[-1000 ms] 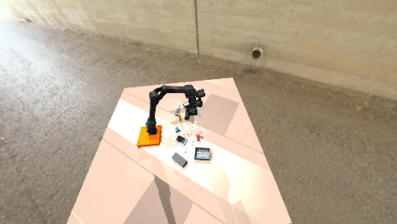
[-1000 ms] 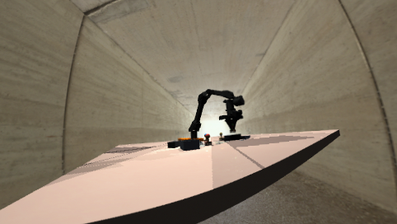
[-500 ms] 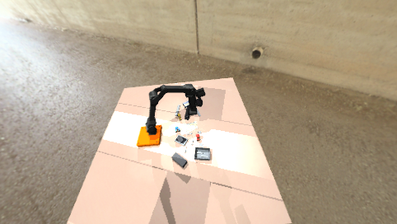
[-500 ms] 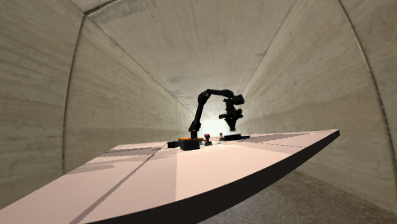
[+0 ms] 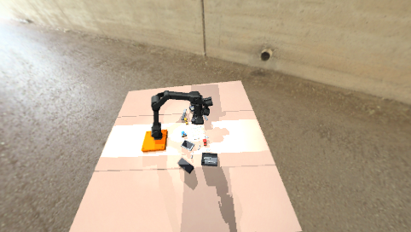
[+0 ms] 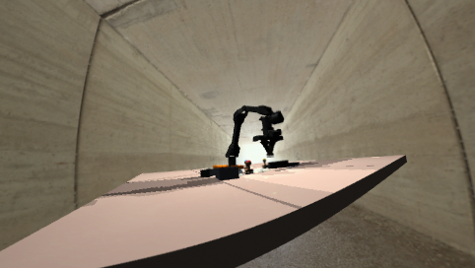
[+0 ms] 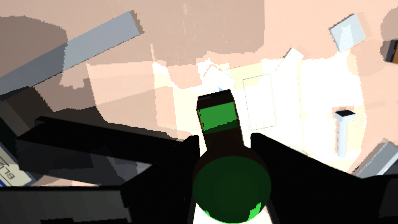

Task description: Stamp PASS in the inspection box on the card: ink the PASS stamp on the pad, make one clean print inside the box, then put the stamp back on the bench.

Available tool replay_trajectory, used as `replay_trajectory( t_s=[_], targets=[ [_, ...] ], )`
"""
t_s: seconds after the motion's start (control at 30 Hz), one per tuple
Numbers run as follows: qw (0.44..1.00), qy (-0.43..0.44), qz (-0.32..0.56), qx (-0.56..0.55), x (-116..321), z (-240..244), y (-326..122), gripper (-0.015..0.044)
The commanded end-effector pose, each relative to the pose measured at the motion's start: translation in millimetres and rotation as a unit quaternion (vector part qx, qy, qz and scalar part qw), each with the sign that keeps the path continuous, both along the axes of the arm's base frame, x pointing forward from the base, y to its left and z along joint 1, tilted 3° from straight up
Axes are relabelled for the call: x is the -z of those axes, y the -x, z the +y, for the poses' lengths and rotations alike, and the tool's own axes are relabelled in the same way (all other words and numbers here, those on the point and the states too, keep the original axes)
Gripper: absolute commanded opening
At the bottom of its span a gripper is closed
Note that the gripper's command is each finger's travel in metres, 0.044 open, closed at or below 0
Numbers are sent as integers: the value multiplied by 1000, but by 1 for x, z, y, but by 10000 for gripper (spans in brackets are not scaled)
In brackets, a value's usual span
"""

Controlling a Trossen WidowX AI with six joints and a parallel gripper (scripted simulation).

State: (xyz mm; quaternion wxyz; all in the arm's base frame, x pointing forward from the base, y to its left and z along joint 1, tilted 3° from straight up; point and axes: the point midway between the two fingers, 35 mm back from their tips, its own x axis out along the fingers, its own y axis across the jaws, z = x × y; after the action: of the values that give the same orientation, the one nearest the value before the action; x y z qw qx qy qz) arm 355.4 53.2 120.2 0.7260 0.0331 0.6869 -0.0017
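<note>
My gripper (image 5: 197,123) (image 6: 269,154) (image 7: 224,142) is closed around the green-topped stamp (image 7: 232,189), above the bench (image 5: 141,192) (image 6: 163,217). Beyond it lies the pale card (image 7: 259,102), apparently held by white tape (image 7: 291,60), though glare washes it out.

The gripper (image 5: 197,122) (image 6: 269,155) (image 7: 224,142) is closed on a stamp (image 7: 232,187) with a round green knob and green band. Beyond it, slightly right, a card's outlined box (image 7: 259,102) lies in glare. A grey-blue bar (image 7: 100,47) slants across the far left; a pad lettered "BLU" (image 7: 11,169) sits near left. At far right is a pale square block (image 7: 347,32).
</note>
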Motion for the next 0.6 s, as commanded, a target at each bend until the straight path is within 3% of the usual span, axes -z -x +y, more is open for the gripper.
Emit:
replay_trajectory(
  t_s=[0.0,0.57],
  targets=[
    [1000,-1,-2,-4,-1,-19,7,0],
    [1000,4,1,-4,5,-109,59,0]
  ],
)
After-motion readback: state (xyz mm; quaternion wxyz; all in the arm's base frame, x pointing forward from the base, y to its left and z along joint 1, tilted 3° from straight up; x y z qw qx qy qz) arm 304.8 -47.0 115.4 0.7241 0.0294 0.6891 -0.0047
